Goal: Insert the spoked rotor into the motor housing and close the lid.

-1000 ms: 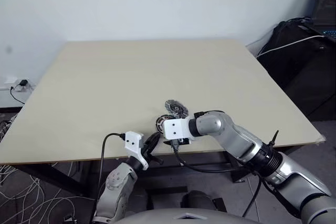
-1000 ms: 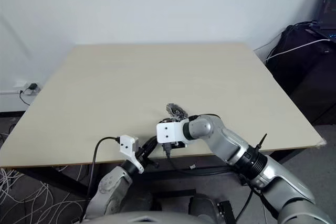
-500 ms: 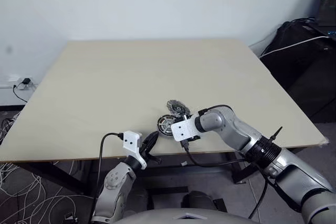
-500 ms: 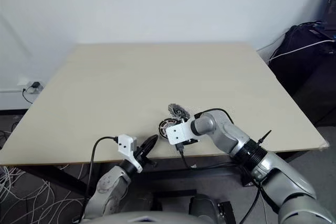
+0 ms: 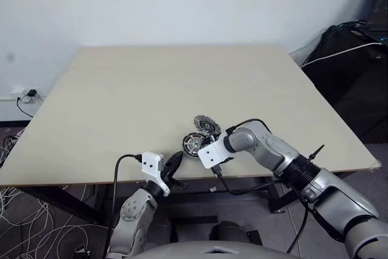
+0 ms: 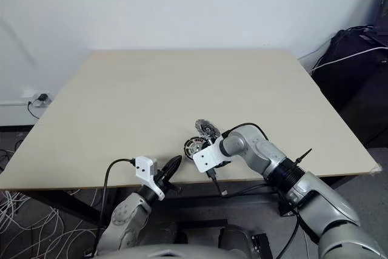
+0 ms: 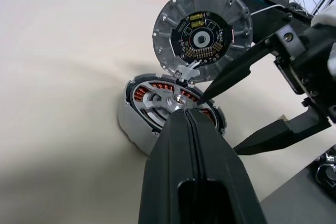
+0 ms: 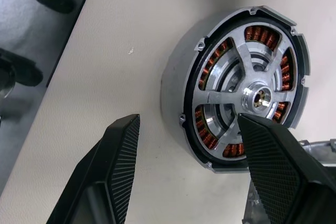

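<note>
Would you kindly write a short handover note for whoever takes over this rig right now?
Left claw: shut, empty, level at the near table edge, pointing at the motor housing.
Right claw: open, angled down over the housing, one finger above its rim, gripping nothing.
Done: spoked rotor sits in the housing.
Left: hinged lid stands open; swing it shut.

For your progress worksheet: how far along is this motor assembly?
Done: the spoked rotor sits inside the motor housing. In hand: the right gripper, jaws open, hangs over the housing; the left gripper is shut and holds nothing. Left: the hinged lid stands open and must be closed.
</note>
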Tool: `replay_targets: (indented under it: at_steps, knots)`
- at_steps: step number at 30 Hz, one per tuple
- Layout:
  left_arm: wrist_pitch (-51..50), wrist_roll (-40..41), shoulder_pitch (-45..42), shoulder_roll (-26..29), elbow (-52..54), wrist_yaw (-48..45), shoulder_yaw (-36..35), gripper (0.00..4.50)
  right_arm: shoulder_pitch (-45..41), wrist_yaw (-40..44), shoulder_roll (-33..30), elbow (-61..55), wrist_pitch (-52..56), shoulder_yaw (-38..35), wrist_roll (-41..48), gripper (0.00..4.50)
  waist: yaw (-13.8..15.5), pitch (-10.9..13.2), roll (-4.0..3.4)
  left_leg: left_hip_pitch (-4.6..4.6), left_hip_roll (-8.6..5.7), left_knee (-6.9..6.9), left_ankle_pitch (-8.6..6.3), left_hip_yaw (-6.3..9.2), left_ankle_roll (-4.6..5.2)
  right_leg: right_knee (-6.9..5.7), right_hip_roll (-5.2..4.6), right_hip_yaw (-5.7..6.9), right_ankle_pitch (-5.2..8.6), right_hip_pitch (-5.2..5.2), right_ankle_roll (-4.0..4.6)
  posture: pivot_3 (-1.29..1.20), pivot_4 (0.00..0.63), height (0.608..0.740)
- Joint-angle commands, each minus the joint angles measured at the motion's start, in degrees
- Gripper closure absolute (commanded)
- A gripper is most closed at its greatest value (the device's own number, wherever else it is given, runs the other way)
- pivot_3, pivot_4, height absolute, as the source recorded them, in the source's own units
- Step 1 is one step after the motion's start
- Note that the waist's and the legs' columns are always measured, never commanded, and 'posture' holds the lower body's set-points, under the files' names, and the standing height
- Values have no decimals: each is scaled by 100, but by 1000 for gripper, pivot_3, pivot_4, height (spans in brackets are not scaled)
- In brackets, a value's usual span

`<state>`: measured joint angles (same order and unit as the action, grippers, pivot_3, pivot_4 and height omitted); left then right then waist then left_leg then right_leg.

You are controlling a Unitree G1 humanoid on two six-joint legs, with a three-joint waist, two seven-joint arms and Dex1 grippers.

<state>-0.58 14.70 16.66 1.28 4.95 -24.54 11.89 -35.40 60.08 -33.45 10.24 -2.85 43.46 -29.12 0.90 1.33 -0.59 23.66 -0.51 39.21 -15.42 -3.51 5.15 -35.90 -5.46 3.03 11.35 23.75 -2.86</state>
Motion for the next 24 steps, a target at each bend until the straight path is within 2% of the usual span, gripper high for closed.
replay_targets:
  at_steps: [1,11,14,21,22,24]
  knots:
    - [41,38,-24,-50,329,32,69,4500,-202,119,0,41,-302,-36,-154,1298,0,0,0,0,0,0,0,0,0,0,1,0,0,0,0,0,0,740]
    - [37,46,-28,-74,339,94,89,4500,-281,439,64,241,-592,-84,-376,1298,-1,0,-1,-1,0,0,0,0,0,-1,10,0,0,0,0,0,0,740]
    - [34,46,-9,-90,366,115,106,4500,-337,447,65,308,-654,-96,-445,1899,0,0,-1,-1,0,0,0,0,0,-1,9,0,0,0,0,0,0,740]
    - [-23,42,35,-123,488,179,174,4500,-340,497,57,318,-691,-146,-489,4152,34,-2,-3,-1,-1,0,0,0,0,-1,5,0,0,0,1,0,0,740]
    - [-36,43,29,-127,496,190,185,4500,-336,502,56,320,-701,-155,-498,4377,38,-1,-2,-1,-2,0,0,0,0,0,6,0,0,-1,0,0,0,740]
    - [-53,42,14,-135,500,206,197,4500,-333,514,56,327,-722,-172,-514,4388,30,-1,-3,-1,-3,0,0,-1,0,0,6,-3,0,0,1,0,0,740]
